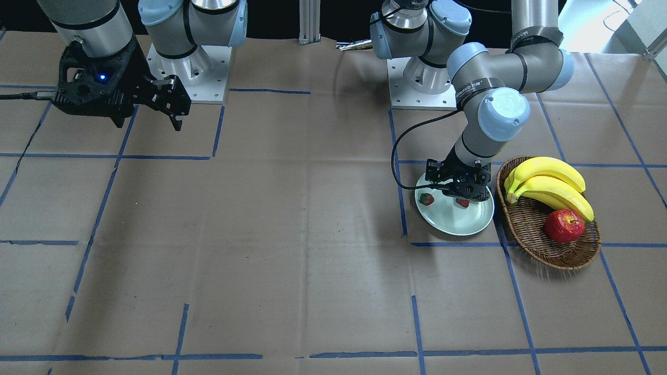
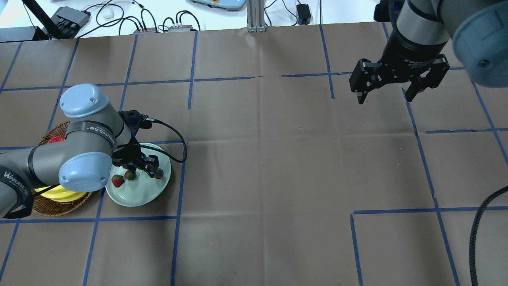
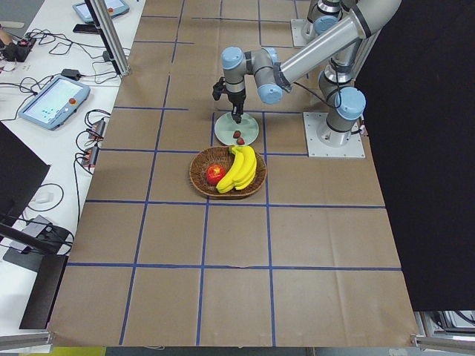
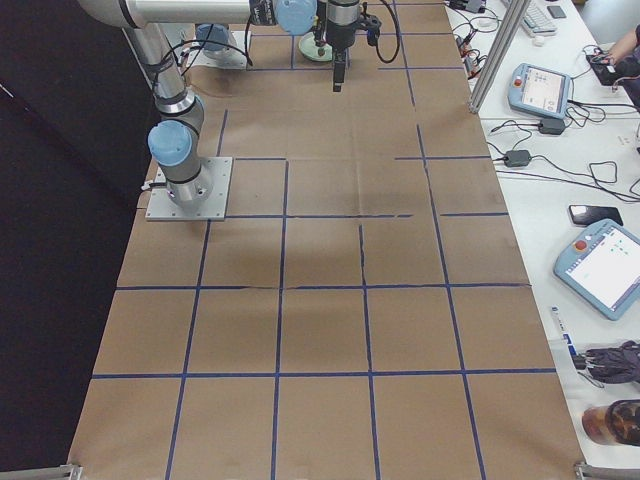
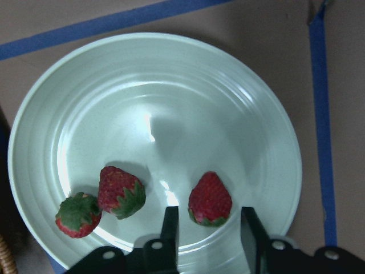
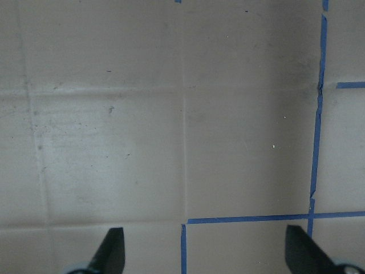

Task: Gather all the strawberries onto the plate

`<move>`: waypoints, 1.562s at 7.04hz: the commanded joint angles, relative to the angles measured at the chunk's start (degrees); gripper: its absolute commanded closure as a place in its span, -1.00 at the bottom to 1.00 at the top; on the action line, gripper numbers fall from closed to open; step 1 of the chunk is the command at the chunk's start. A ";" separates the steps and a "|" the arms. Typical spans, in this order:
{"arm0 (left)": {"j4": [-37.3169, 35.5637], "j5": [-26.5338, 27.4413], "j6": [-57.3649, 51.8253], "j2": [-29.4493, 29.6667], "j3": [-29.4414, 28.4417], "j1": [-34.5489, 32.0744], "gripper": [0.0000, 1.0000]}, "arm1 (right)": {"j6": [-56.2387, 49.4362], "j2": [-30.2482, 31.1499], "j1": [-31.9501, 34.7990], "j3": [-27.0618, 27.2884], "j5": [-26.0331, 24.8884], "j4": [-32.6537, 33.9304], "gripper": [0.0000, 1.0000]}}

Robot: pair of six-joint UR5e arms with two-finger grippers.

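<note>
The pale green plate holds three strawberries: one lies just ahead of my left gripper, and two more lie side by side to its left. The left gripper is open and low over the plate, its fingers either side of the near berry with gaps showing. From overhead the plate shows the berries under the left gripper. My right gripper is open and empty, held high over bare table far from the plate.
A brown wicker basket with bananas and a red apple stands right beside the plate. Brown paper with blue tape lines covers the table. The arm bases stand at the robot's edge.
</note>
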State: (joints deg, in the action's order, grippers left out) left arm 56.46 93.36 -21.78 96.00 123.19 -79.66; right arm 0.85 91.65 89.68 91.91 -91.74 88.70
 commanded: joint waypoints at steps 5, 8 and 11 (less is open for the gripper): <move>29.27 -0.63 15.40 -5.74 -24.70 -10.13 -0.72 | -0.06 0.02 0.05 0.03 0.07 0.07 -1.00; 39.16 -5.70 15.90 -6.70 -35.20 -13.77 -0.98 | 0.03 0.02 0.05 0.20 0.07 0.07 -1.00; 39.08 -2.74 15.28 -5.49 -33.37 -13.42 -0.98 | -0.06 0.02 0.05 0.12 0.07 -0.02 -1.00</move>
State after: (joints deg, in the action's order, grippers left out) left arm 95.54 90.16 -6.41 89.55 89.46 -93.20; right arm 0.86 91.67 89.74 92.03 -91.67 88.69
